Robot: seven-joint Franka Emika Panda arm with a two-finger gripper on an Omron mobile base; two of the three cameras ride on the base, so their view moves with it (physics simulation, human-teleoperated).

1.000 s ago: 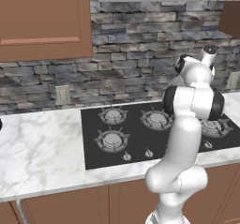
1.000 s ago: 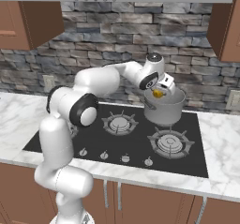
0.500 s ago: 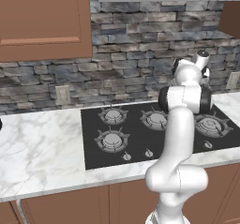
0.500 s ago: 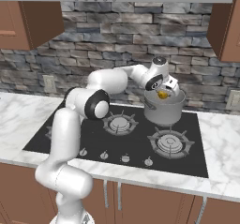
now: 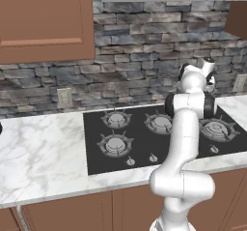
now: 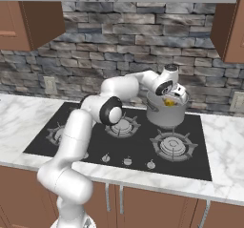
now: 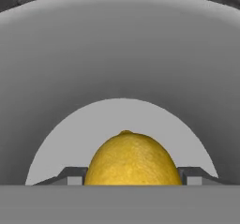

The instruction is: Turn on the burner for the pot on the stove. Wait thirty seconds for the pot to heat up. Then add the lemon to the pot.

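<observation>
My claw [image 6: 170,99] is clenched on the lemon [image 7: 132,159], fingers [image 7: 71,175] pressing its two sides, held just inside the mouth of the pot [image 6: 167,115]. Below the lemon I see the pot's bare grey floor. The pot sits on the stove's [image 6: 95,146] back right burner. In the left base view my own arm hides the pot.

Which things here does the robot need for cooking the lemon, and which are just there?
Needed:
- lemon, held in the gripper over the pot
- pot, on a back burner
- stove, with its knobs

Just there:
- marble counter
- wall outlet
- wooden cabinets
- stone wall
</observation>
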